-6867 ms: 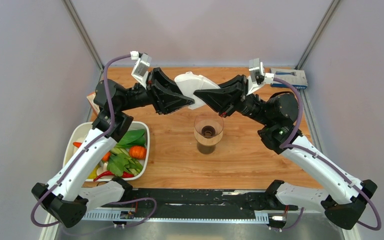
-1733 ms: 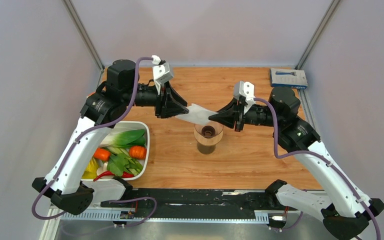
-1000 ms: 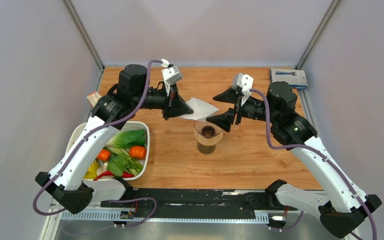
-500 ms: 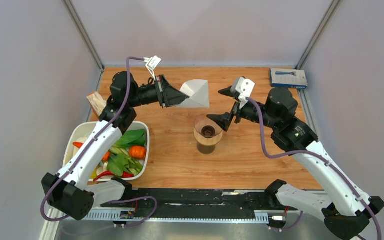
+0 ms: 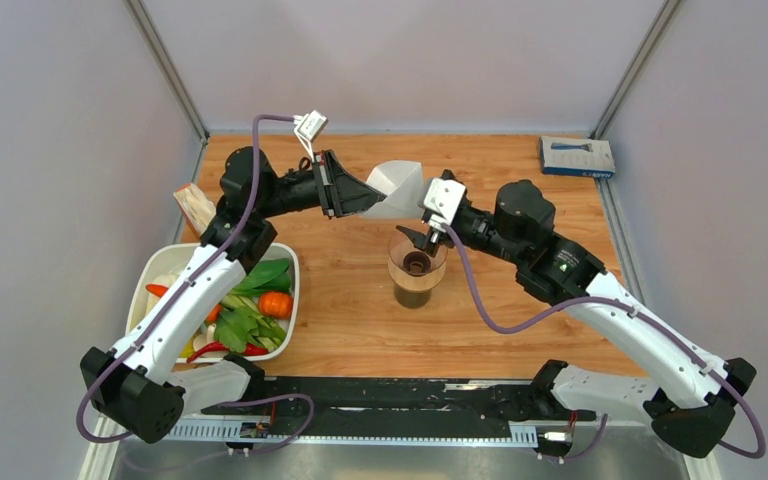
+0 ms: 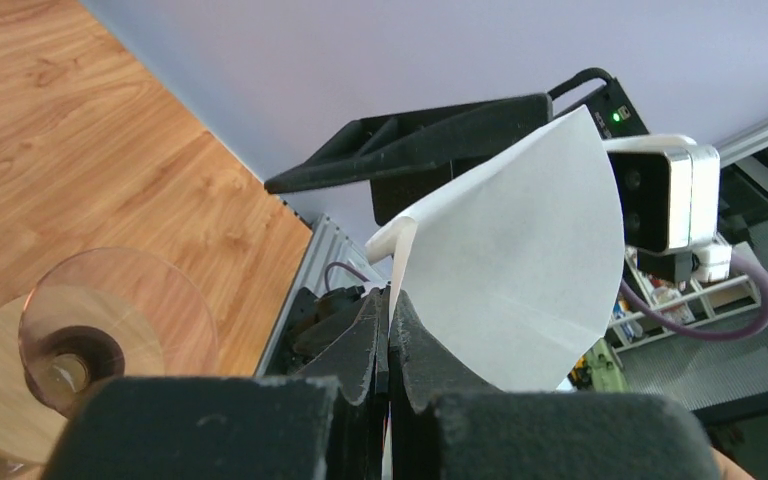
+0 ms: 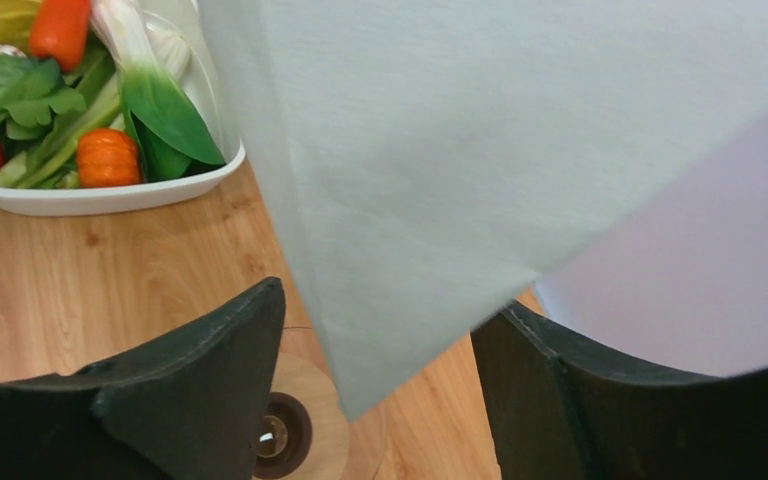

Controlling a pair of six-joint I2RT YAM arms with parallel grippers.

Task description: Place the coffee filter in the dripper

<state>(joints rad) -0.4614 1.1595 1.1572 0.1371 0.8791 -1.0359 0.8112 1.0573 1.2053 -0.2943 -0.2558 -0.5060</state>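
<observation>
While clenched flat on one folded edge of the coffee filter (image 6: 520, 270), held the left gripper (image 6: 390, 305) high above the worktop (image 5: 500, 320), toward its far edge. Saw the white sheet fanning out from those shut fingers toward the right, clear of the wood and slightly curled open at the top. Found the right gripper (image 7: 388, 305) released and spread wide, grasping nothing, with one dark finger on either side of the filter's lower corner in the right wrist view; could not tell whether the paper brushed either finger. Noted the dripper (image 5: 417, 262) upright near the middle of the worktop, just below that open gripper, a clear cone on a round tan base, not yet lined with the filter. Farther out, marked a white dish (image 5: 155, 270) close to the left edge, filled with vegetables (image 5: 250, 300): leafy greens, orange pieces, a red chilli. Spotted a small packet (image 5: 193, 207) at the left edge beyond the dish, and a blue box (image 5: 577, 156) in the far right corner.
</observation>
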